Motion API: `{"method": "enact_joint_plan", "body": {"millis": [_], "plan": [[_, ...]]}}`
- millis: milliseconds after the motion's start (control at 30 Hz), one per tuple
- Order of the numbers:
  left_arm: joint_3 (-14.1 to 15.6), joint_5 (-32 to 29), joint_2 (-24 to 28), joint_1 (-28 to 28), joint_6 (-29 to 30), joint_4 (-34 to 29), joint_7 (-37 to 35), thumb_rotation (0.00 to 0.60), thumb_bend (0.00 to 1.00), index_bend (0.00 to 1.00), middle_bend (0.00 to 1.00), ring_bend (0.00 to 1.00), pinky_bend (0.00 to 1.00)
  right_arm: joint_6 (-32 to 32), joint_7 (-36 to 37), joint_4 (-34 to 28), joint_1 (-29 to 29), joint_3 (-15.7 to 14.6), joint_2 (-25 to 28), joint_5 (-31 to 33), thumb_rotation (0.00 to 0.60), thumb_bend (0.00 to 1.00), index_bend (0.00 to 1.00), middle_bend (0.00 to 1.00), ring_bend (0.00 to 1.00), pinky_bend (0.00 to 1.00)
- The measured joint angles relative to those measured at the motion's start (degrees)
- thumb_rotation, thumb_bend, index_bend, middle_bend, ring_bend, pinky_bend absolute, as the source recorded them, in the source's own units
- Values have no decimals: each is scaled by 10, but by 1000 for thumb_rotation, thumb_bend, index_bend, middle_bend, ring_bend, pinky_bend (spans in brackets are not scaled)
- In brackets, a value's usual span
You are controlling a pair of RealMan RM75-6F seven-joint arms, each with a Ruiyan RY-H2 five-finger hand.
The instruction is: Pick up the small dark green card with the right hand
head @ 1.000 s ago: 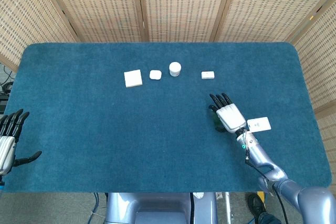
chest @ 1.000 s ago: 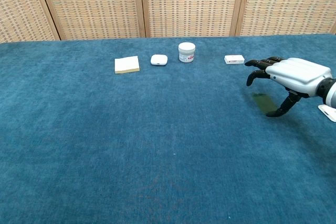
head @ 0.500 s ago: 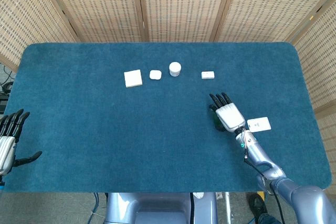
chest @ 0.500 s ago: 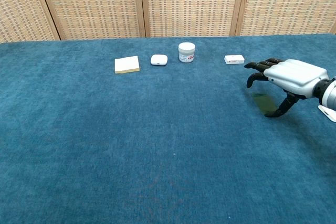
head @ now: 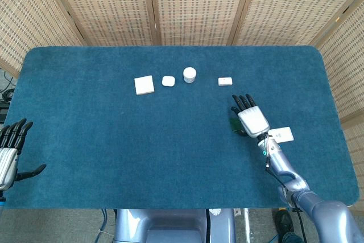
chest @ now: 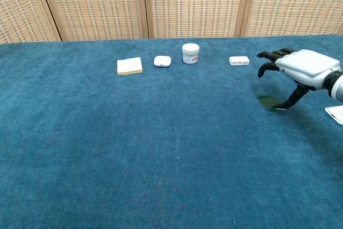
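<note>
head view: high above, looking steeply down on the whole counter [head: 85,140].
chest view: low, near edge, facing far screen [chest: 193,4].
shared: counter's far middle.

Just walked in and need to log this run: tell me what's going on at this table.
The right hand hangs over the small dark green card on the blue table, fingers spread and thumb reaching down to the card's edge. Whether the card has left the cloth is hard to tell. The left hand rests open at the table's near left corner. A white pad, small case, jar and little box sit untouched in a row farther back.
</note>
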Motion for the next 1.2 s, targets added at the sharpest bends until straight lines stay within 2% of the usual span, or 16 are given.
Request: {"method": "enact_joint_plan", "body": {"millis": [233,600,867,1200], "plan": [[1,2,-1,0,1,0,1,600,0,0,0,0,0,17,17,-23,-3,7,19,7,600,208,255,0,0,0],[2,2,-2,0,1,0,4,600,0,0,0,0,0,18,23,-96,-18,-10,47,3,600,208,261,0,0,0],[2,0,-1,0,0,0,4,600,0,0,0,0,0,4,8,-94,-17,-15,35,8,600,208,261,0,0,0],[2,0,0,-2,-3,-1,2,600,0,0,0,0,0,-10,1,-57,-11,-15,14,13,600,208,261,0,0,0]]}}
